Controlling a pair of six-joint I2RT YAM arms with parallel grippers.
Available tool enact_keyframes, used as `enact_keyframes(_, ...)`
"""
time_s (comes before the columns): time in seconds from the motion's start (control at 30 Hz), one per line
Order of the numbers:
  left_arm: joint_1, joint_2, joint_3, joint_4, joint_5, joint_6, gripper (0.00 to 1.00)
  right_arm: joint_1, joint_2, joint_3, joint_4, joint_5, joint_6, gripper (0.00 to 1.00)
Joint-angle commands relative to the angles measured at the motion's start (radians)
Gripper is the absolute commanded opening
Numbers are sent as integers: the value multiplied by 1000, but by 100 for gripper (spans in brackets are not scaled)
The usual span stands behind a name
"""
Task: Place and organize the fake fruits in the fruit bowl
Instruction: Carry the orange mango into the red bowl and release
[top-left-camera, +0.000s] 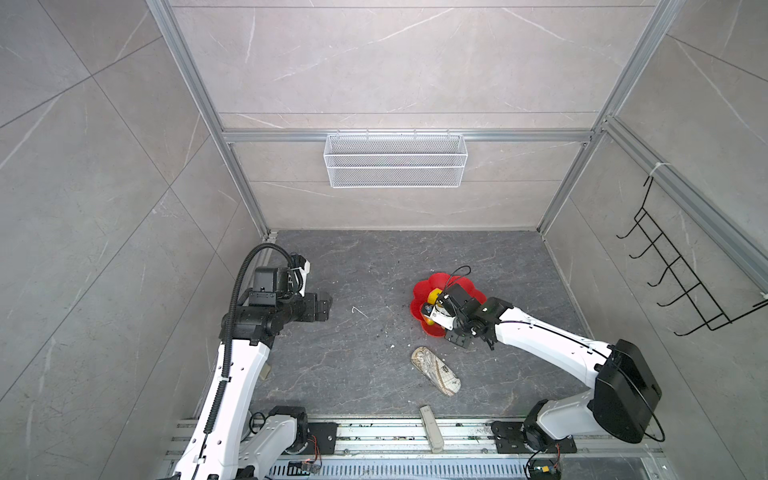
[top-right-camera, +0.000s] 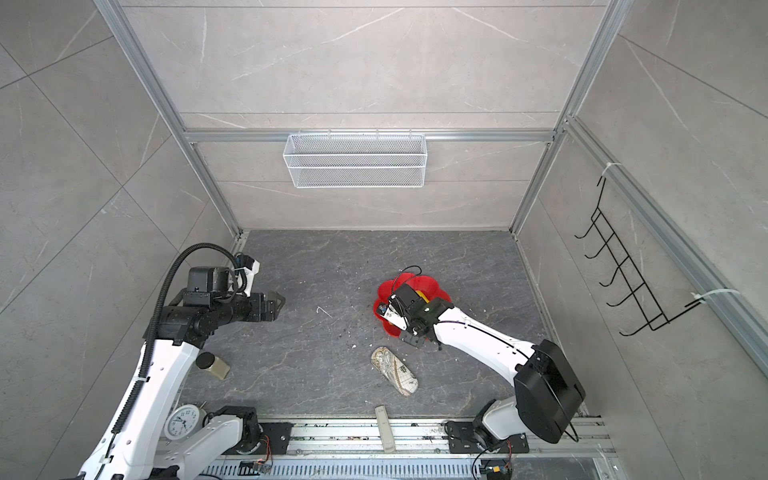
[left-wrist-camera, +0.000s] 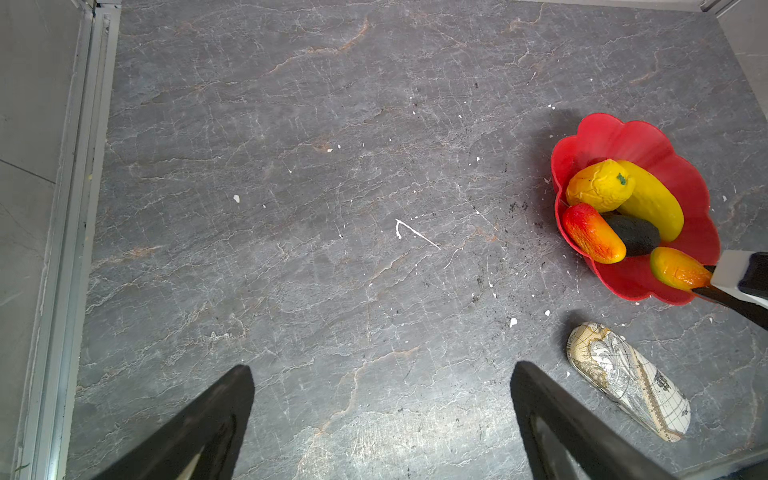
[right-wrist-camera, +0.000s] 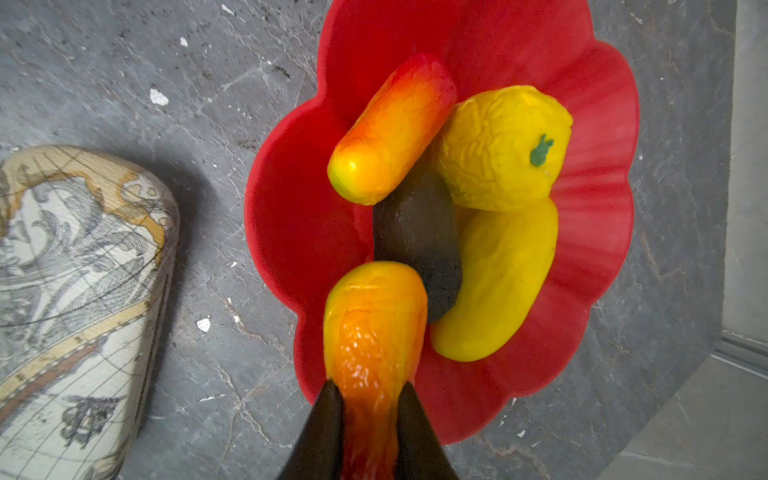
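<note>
Right gripper (right-wrist-camera: 369, 386) clasps a red-yellow fruit (right-wrist-camera: 374, 307) over the fruit bowl (right-wrist-camera: 594, 232).

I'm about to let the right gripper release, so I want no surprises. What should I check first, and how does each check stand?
1. The held red-yellow fruit lies within the rim of the fruit bowl: ok.
2. The right gripper has fingers against both its sides: ok.
3. It rests on the bowl floor: cannot tell.
4. The bumpy yellow fruit, long yellow fruit, black oval and other red-yellow fruit sit in the bowl: ok.
5. The left gripper is open, empty, away from the bowl: ok.
6. The patterned case lies clear of the bowl: ok.
</note>
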Motion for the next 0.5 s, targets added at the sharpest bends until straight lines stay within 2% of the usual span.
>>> enact_keyframes(0.0, 1, -5, 6, 34, 14, 15, 100, -2, 6, 1, 20, -2, -12, 40)
enact_keyframes(0.17, 1, -1, 8, 33, 13, 15, 100, -4, -25, 12, 25, 6, -1, 98)
enact_keyframes(0.4, 2, 13, 18, 38, 18, 16, 100, -9, -174, 5, 83, 3, 3, 100)
enact_keyframes(0.47, 2, 17, 21, 40, 23, 15, 100, -10, -193, 4, 101, 35, 13, 100)
